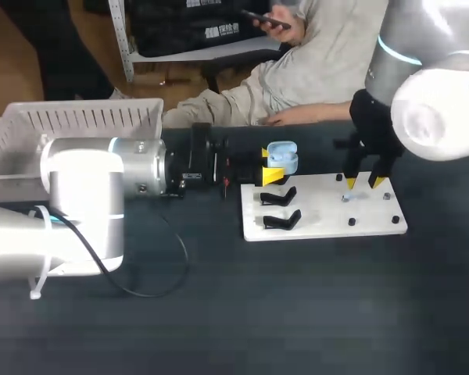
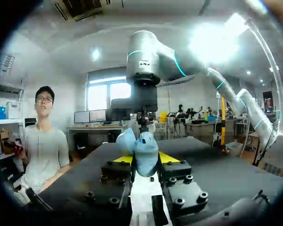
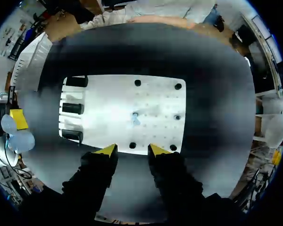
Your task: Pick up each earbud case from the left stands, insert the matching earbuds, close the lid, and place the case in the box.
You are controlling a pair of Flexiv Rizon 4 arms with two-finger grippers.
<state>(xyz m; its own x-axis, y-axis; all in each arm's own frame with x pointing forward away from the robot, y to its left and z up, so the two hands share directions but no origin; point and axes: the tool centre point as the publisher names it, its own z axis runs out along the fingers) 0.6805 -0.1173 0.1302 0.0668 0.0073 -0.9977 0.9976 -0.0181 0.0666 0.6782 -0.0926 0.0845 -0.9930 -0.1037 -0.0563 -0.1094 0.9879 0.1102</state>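
Left jaws clamp the open blue case (image 1: 282, 157) above the board's (image 1: 328, 217) far left corner, near the table's (image 1: 297, 312) far edge. Right jaws, apart, hang over the board's right side, above an earbud (image 1: 347, 198). The box (image 1: 78, 119) sits at the table's far left corner.

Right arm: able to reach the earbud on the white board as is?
Probably yes. The right claw hangs open over the white board, earbud just ahead of its tips, nothing between. The left claw, shut on the earbud case, is clear of it.

Pale blue earbud case (image 1: 282, 156), white board (image 1: 328, 211), black stands (image 1: 280, 222), dark table (image 1: 297, 312).
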